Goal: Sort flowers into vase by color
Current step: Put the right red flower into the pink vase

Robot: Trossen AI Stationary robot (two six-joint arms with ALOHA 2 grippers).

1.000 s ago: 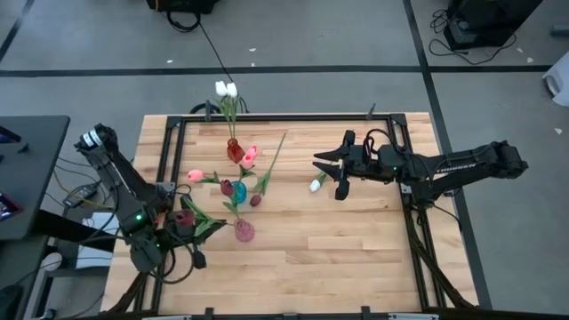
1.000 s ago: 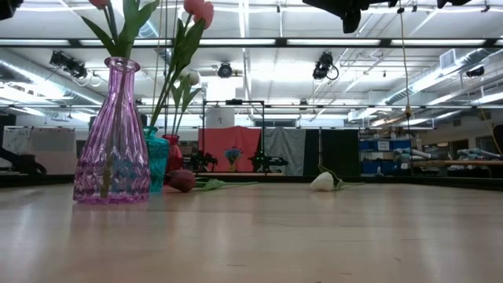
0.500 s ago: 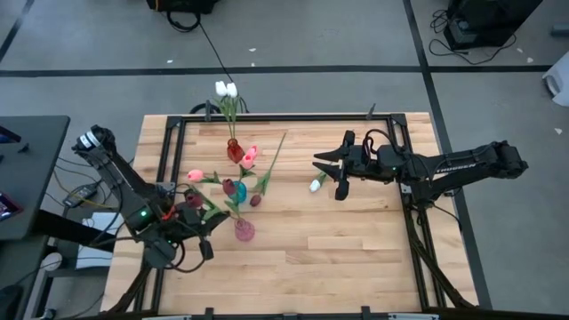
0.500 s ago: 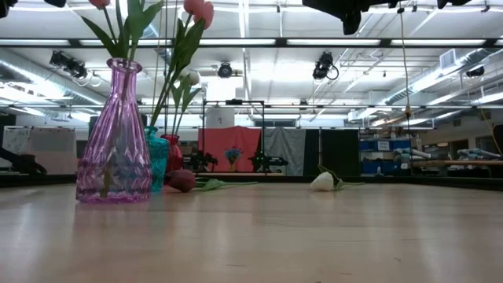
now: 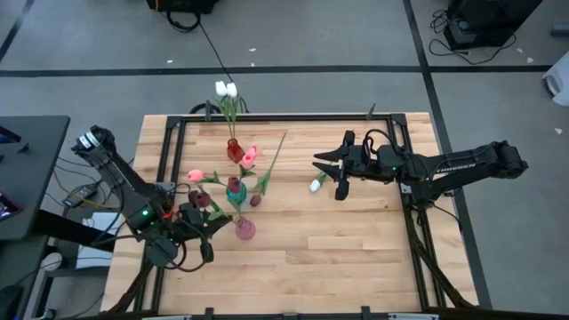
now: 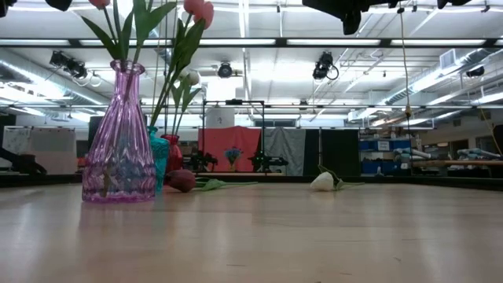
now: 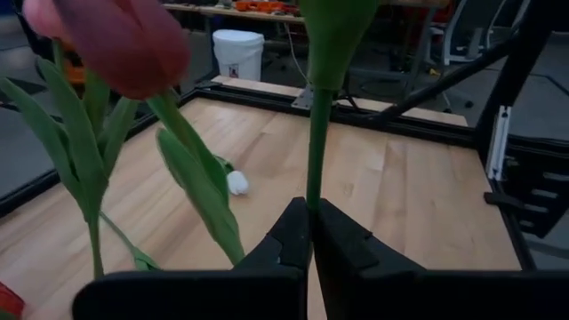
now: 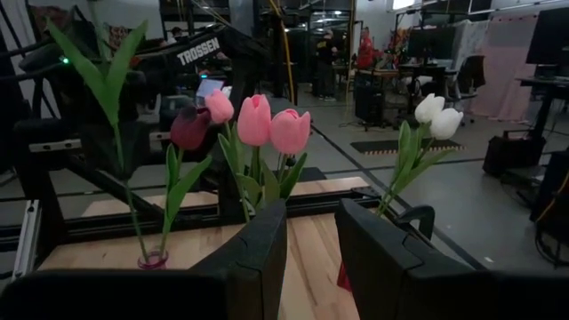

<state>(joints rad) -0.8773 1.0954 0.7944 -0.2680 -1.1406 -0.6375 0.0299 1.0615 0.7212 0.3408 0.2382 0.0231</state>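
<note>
My left gripper (image 5: 206, 220) (image 7: 310, 213) is shut on a green tulip stem in the pink vase (image 5: 244, 230) (image 6: 119, 134). Stems and a dark red head (image 8: 189, 126) stand in that vase. The teal vase (image 5: 238, 189) holds pink tulips (image 8: 267, 120). The red vase (image 5: 233, 149) holds white tulips (image 5: 225, 89). One white tulip (image 5: 315, 184) (image 6: 324, 181) and one dark red tulip (image 6: 182, 181) lie flat on the table. My right gripper (image 5: 327, 175) (image 8: 311, 222) hangs open in the air just right of the lying white tulip. My left gripper pinches a thin green stem (image 7: 311, 182) between its two fingers. They lie across the stem and come roughly level from the table's left. The stem rises upright from the fingers to a broad leaf (image 7: 333, 27). Its part below the fingers runs down into the pink vase.
A black metal frame (image 5: 293, 116) runs along the table's edges. Bare wood (image 5: 338, 258) lies in the near and right parts of the table. All three vases crowd the left-centre, with leaves spreading over them.
My left gripper has moved toward the table's right, closer to the pink vase, carrying the stem with it. In the low view the pink vase has slid slightly to the right along the table. The right arm has kept still.
</note>
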